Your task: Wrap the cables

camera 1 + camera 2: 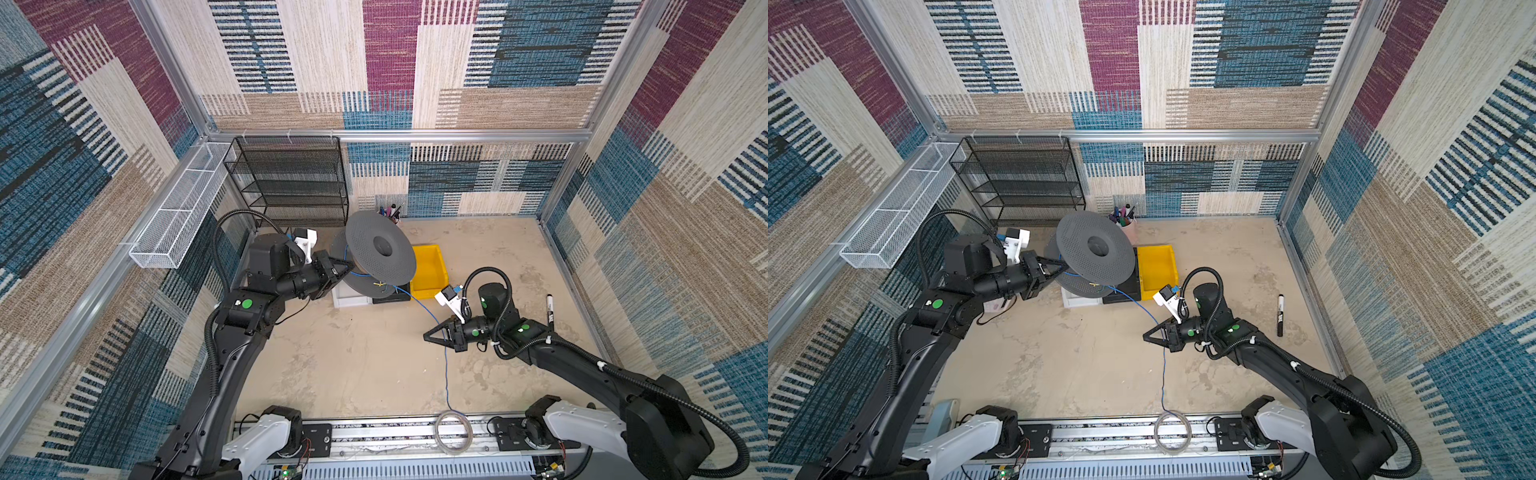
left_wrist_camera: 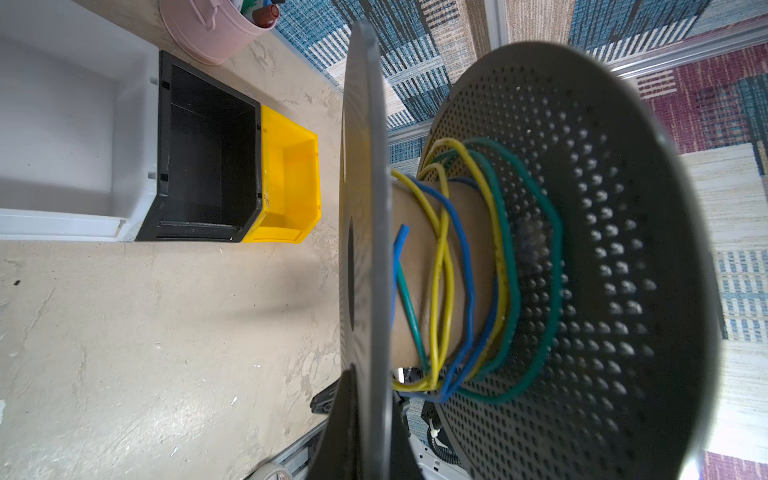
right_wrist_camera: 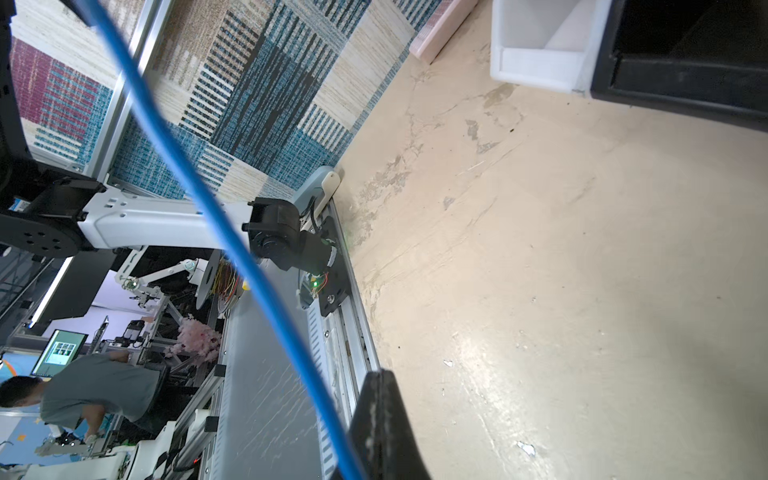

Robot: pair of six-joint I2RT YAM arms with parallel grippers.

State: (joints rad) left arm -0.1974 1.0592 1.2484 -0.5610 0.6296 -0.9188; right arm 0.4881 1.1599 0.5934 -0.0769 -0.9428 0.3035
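While the spool (image 1: 365, 237) is being steadied by its flange in the closed left fingers (image 1: 338, 266), the blue cable (image 1: 447, 374) is trailing from its core across the closed right fingers (image 1: 429, 335), probably for guiding slack; pinch unconfirmed.

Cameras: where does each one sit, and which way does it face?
Top views: above the arm bases, looking down on table, spool, left gripper and right gripper.
Left wrist: at the spool, facing its wound cables; its fingers show.
Right wrist: facing left across the table, past the blue cable; one finger shows.
Shared: all show the black bin.
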